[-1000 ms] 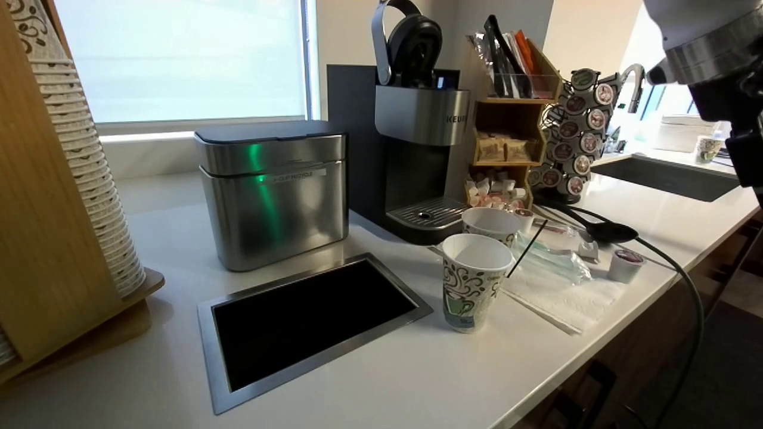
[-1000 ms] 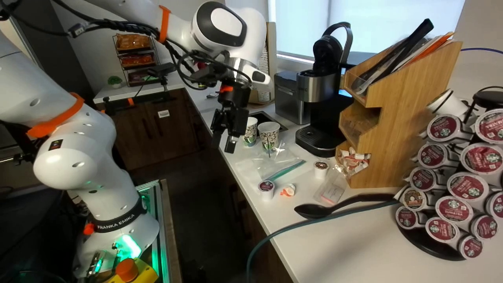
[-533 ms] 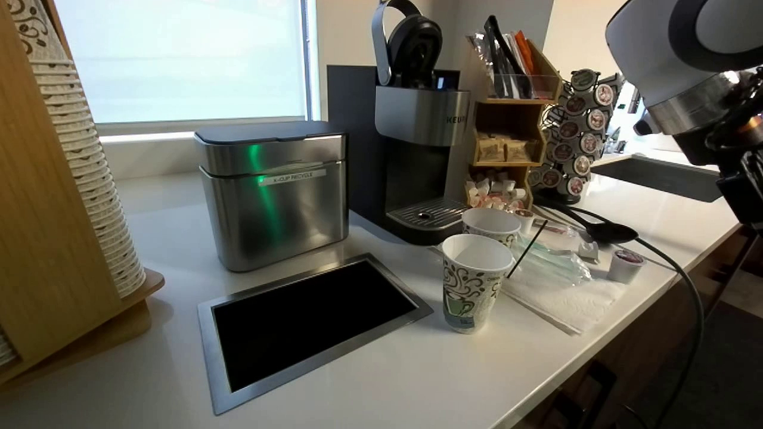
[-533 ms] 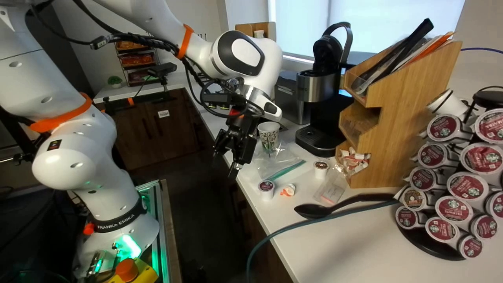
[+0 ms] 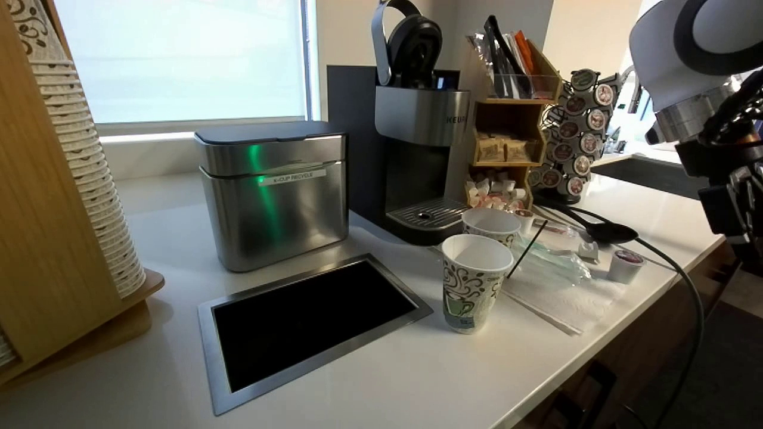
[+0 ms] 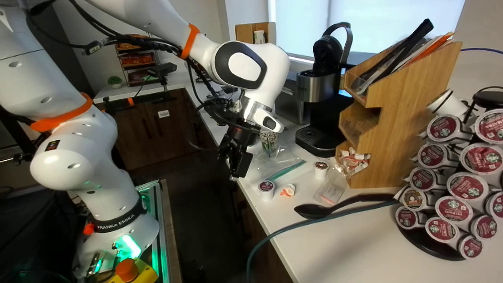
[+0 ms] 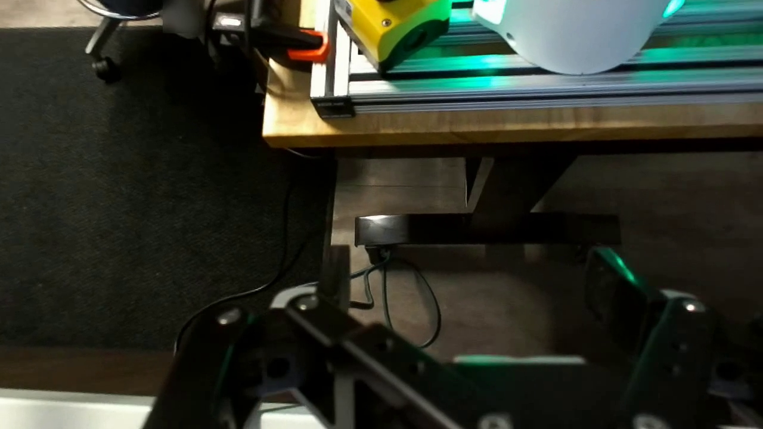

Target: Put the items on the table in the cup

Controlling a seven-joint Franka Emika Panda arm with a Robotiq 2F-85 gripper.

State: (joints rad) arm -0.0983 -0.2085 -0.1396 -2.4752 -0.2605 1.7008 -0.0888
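Note:
Two coffee pods with dark lids stand on the white counter: one near the front edge, one farther back. The front pod also shows in an exterior view. A patterned paper cup stands upright beside the counter's dark opening. A second cup stands just behind it and shows partly in an exterior view. My gripper is at the counter's front edge, left of the front pod. In the wrist view my gripper is open and empty, with floor below.
A clear bag, a small white-orange creamer, a black spoon and a cable lie on the counter. A coffee maker, wooden organizer and pod rack stand behind and right.
My arm has come down, with little sideways movement. The wrist has turned. The arm now covers one cup in an exterior view.

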